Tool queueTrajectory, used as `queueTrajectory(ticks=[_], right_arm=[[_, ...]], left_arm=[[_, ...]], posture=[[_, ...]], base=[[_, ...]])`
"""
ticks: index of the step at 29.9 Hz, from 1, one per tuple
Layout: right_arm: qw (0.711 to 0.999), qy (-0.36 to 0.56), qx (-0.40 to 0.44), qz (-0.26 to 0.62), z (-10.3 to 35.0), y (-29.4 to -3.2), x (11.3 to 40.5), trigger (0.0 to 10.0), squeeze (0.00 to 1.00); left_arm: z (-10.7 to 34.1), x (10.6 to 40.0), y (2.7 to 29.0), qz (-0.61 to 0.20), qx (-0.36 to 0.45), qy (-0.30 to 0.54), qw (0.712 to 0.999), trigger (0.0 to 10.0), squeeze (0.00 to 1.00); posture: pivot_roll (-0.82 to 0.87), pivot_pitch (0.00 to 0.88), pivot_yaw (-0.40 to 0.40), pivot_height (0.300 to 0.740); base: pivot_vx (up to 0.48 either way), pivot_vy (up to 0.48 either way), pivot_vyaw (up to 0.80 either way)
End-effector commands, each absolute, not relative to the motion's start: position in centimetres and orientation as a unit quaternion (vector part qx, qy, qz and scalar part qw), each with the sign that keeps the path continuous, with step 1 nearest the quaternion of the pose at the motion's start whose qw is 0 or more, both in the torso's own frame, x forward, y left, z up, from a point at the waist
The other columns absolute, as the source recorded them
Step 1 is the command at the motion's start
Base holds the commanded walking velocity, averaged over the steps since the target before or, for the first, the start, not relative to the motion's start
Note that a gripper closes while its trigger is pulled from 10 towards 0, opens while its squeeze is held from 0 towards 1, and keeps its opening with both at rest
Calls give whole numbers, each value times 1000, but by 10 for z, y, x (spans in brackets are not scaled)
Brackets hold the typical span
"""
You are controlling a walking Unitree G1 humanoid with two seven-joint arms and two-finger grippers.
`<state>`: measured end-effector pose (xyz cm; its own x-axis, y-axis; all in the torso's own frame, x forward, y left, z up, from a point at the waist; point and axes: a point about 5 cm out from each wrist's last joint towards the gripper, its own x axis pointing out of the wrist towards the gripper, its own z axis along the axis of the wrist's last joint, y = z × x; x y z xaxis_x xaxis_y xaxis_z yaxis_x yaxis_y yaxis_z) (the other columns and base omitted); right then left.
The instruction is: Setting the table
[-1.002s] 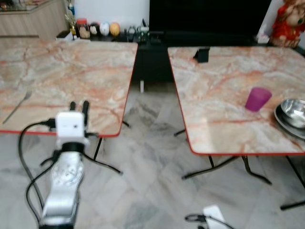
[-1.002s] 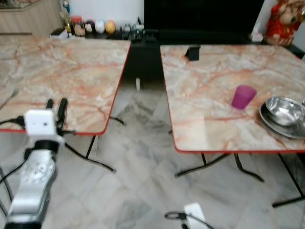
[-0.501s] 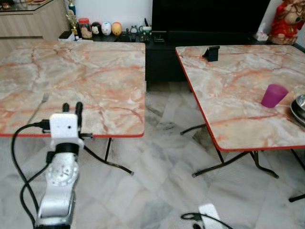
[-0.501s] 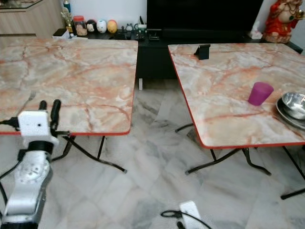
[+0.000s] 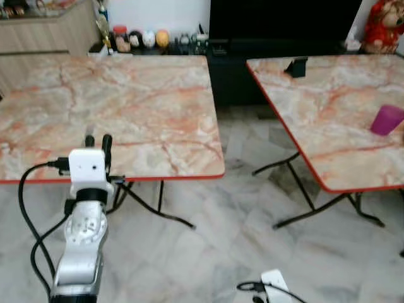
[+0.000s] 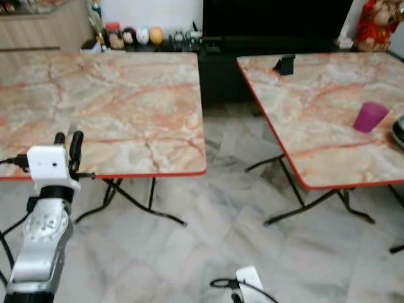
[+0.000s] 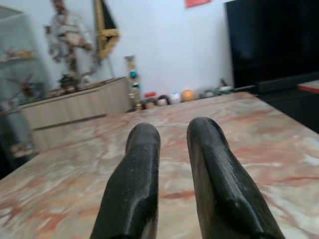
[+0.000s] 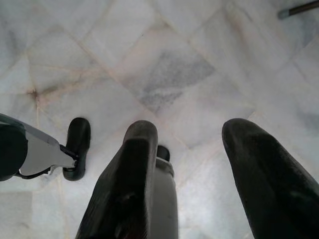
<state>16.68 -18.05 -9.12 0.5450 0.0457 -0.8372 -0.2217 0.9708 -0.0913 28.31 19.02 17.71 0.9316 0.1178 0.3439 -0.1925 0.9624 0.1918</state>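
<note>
My left gripper (image 5: 98, 140) is raised over the near edge of the left marble table (image 5: 145, 107). Its fingers (image 7: 142, 149) stand a little apart with nothing between them, so it is open. On the right marble table (image 6: 315, 101) stand a purple cup (image 6: 370, 117) and, at the frame edge, the rim of a metal bowl (image 6: 399, 131). My right gripper (image 8: 189, 149) hangs open over the floor, pointing down, holding nothing.
A black phone stand (image 5: 295, 66) sits at the far side of the right table. A gap of marble floor (image 5: 252, 189) runs between the two tables. Jars and ornaments (image 5: 142, 40) line a low dark cabinet behind. The white part and cable (image 6: 243, 281) above the floor belong to my right arm.
The whole view has swung toward the left table, so the cup and bowls have slid to the right edge. The left arm holds the same pose.
</note>
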Motion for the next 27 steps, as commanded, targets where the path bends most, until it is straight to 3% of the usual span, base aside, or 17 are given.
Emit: queueTrajectory(ticks=[1,27], right_arm=[[872,476,-88,70,-93,-182,163,10000,0],[873,476,-85,71,-93,-180,163,10000,0]], left_arm=[[178,284,191,77,118,-167,976,10000,0],[179,286,188,70,117,-171,976,10000,0]], posture=[[6,0,-1,740],[5,0,4,740]], base=[[0,349,0],[0,352,0]])
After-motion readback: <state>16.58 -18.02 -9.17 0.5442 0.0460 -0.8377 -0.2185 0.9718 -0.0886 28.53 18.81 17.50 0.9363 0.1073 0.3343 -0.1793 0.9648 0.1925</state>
